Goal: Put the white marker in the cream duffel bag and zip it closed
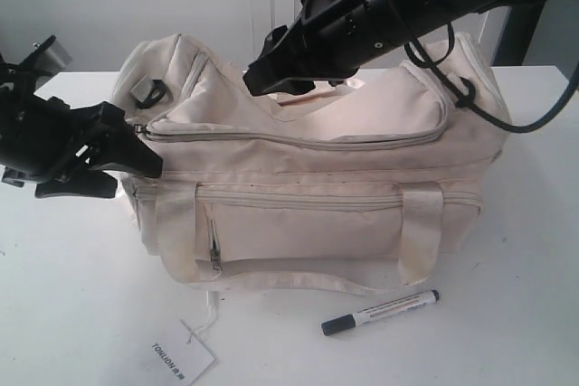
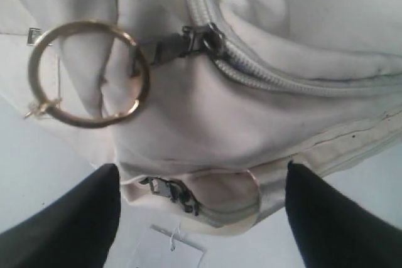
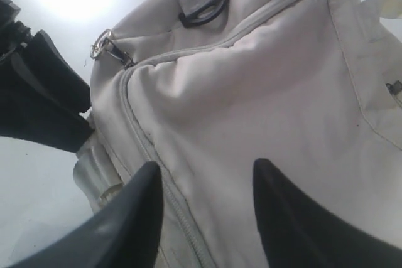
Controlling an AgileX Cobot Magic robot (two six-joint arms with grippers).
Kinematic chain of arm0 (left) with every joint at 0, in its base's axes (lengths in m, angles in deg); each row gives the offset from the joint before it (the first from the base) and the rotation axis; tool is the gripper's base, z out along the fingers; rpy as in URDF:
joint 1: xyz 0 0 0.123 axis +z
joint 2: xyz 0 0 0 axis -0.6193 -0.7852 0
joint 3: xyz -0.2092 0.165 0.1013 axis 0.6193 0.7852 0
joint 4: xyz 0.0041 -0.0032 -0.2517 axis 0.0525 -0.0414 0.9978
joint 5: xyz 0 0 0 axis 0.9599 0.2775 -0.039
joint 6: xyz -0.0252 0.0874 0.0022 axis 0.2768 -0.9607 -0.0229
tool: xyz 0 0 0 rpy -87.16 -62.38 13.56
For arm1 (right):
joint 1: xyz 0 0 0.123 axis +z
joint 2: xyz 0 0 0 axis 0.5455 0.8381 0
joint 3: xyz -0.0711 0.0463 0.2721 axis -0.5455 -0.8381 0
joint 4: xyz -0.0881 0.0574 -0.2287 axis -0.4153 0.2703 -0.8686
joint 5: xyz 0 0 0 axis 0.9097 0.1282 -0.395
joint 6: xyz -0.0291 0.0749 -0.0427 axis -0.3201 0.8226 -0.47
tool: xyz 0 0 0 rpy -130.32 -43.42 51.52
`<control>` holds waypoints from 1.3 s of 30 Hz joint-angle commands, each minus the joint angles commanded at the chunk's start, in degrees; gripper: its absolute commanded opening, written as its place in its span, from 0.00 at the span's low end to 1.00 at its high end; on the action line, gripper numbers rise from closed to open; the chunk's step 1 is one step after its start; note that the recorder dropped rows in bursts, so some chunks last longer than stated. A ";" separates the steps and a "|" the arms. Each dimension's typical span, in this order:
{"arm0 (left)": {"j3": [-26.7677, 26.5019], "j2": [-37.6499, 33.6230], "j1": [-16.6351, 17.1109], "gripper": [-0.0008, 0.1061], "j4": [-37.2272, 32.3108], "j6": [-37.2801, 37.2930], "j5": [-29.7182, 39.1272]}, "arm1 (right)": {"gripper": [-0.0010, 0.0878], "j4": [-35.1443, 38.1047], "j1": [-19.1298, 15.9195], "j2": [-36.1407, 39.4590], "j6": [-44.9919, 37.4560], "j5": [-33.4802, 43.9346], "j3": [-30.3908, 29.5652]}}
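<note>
While scanning the exterior view, finds the cream duffel bag across the centre of the frame on the white table, with its curved top zipper drawn open along the length on show. Finds the white marker outside the bag, flat on the table at lower right of the frame, just in front of the bag's lower edge, black cap toward the lower left. Shows a white hang tag on its string at the bottom, left of centre. Places the left tool at the left edge, by the bag's left end where the zipper stops; in the left wrist view, shows its black fingers spread apart, gripping nothing, with the gold ring pull hanging free beyond them. Places the right tool at upper centre, over the bag's top panel; in the right wrist view, shows its prongs parted wide and empty above the cream fabric.
</note>
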 joint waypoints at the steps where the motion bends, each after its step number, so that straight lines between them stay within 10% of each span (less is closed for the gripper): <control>1: 0.25 0.00 -0.32 0.74 0.14 0.00 -0.22 | 0.50 0.00 0.00 0.00 0.00 0.00 0.00; 19: 4.00 -2.16 -5.82 0.73 5.32 -0.02 -11.50 | 0.50 0.00 0.00 0.00 0.00 0.89 0.00; 34: 4.04 -2.16 -5.82 0.01 5.32 -4.97 -11.72 | 0.50 0.00 0.00 0.00 0.00 1.99 0.00; 39: 4.04 -2.16 -5.82 0.01 5.22 -9.36 -9.49 | 0.50 0.13 0.32 0.00 1.55 1.32 -0.13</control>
